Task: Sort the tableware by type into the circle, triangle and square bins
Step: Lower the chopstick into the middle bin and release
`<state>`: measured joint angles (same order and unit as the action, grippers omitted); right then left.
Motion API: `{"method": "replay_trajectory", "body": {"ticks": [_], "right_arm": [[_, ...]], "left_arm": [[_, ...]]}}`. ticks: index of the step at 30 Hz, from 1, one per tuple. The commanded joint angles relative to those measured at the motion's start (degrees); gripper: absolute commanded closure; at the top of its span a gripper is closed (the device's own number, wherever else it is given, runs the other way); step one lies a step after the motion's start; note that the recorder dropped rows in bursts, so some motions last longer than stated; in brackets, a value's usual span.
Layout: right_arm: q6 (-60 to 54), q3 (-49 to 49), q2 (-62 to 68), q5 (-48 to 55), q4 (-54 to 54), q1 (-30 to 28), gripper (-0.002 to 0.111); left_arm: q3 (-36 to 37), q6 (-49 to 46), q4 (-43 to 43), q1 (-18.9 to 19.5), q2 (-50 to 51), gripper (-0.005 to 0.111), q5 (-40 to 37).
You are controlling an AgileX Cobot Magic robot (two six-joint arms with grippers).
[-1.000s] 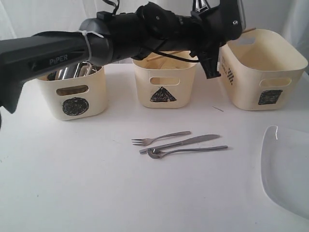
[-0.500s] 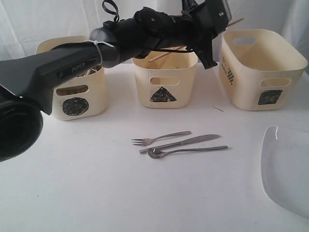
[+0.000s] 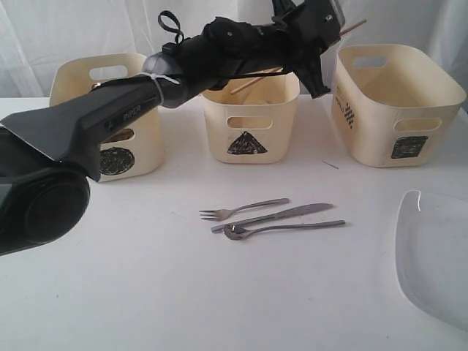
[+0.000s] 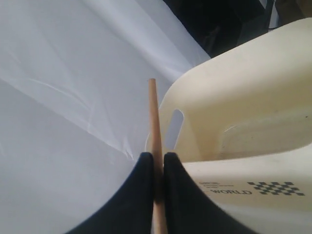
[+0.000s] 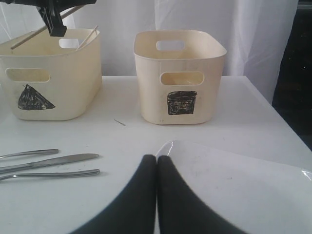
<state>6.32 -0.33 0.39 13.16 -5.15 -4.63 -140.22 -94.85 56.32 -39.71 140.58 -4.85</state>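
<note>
left arm [image 3: 219,44] stretched across circle bin [image 3: 142,139] and triangle bin [image 3: 248,121], square bin [image 3: 380,110] open above, bare table [image 3: 146,278] around cutlery [image 3: 270,218], plate [image 3: 435,256] at front right

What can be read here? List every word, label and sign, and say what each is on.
"PiPER", faint: on the left arm.
"WORLD", beside a checker pattern: side of the square bin.
Small print above "WORLD": too small to read.
Black scribbled circle, partly hidden: circle bin.
Black scribbled triangle: triangle bin.
Black scribbled square: front of the square bin.
</note>
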Motion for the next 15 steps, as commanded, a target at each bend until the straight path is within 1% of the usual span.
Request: {"method": "replay_trajectory", "body": {"ticks": [1, 4, 8, 15], "right_arm": [[-0.1, 0.3, -0.4, -0.4, -0.1, 0.1, 0.108], [-0.1, 0.3, -0.4, -0.4, -0.1, 0.1, 0.108], [-0.1, 0.3, -0.4, -0.4, -0.1, 0.1, 0.108], [-0.1, 0.3, -0.4, -0.4, -0.1, 0.1, 0.108]], "left_arm": [[-1.2, 0.2, 4.0, 1.8, 0.1, 0.107, -1.2], [-1.2, 0.1, 4.4, 2.6, 0.2, 0.107, -1.4], [-1.2, -0.6, 7.9, 3.3, 0.2, 0.107, -3.5], [-1.2, -10.1, 17.0, 3.2, 0.4, 0.107, -5.2]]}}
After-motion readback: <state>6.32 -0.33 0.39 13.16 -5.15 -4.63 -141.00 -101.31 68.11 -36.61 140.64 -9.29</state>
